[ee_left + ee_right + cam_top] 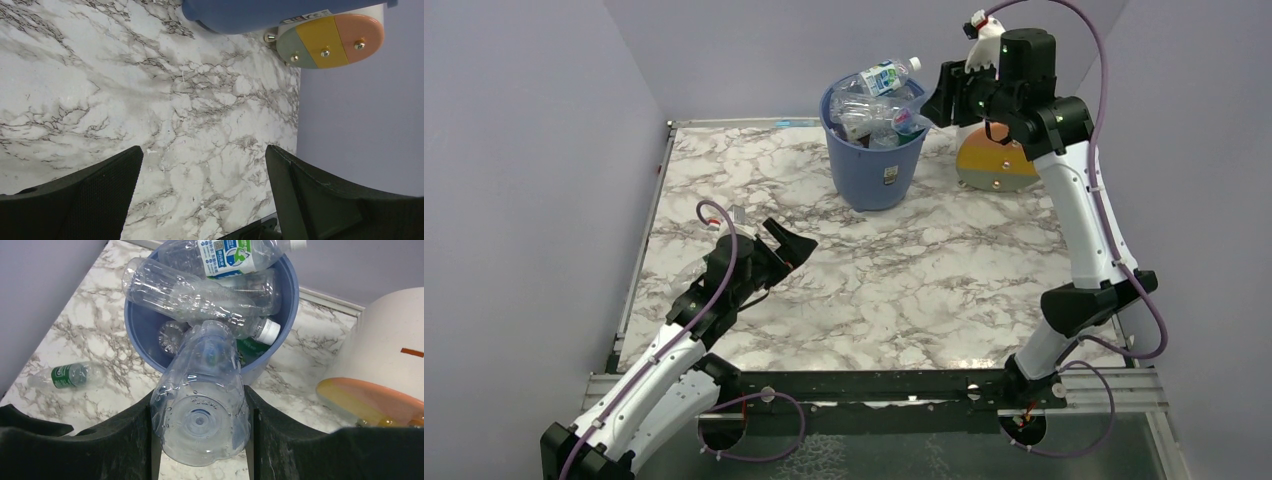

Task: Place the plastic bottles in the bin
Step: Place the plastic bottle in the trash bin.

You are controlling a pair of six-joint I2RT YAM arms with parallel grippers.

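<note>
Clear plastic is heaped past the rim of the blue bin, so I'm calling this the drop-off step for one of the last bottles. My right claw is clamped on a clear bottle around its fat lower end. Its base faces the wrist cam and its neck tips down toward the bin's mouth. In the overhead view that claw hangs high at the bin's right rim, with the cream drum just beside the bin, under the arm.

My left claw sits low over the counter, well apart from the bin, fingers spread wide with nothing between them.

Next move as I read it: nudge the clear bottle a bit further over the opening, then let go. The catch is the pile. It's already stacked high, and one labelled bottle lies across the top, poking out past the rim. A careless drop could bounce off and roll onto the counter, so I'd aim for the gap nearest the claw and release low.

Not finished after that either: the right wrist cam shows a green-labelled bottle lying on the counter near the bin. Can't place it for sure from the overhead.
</note>
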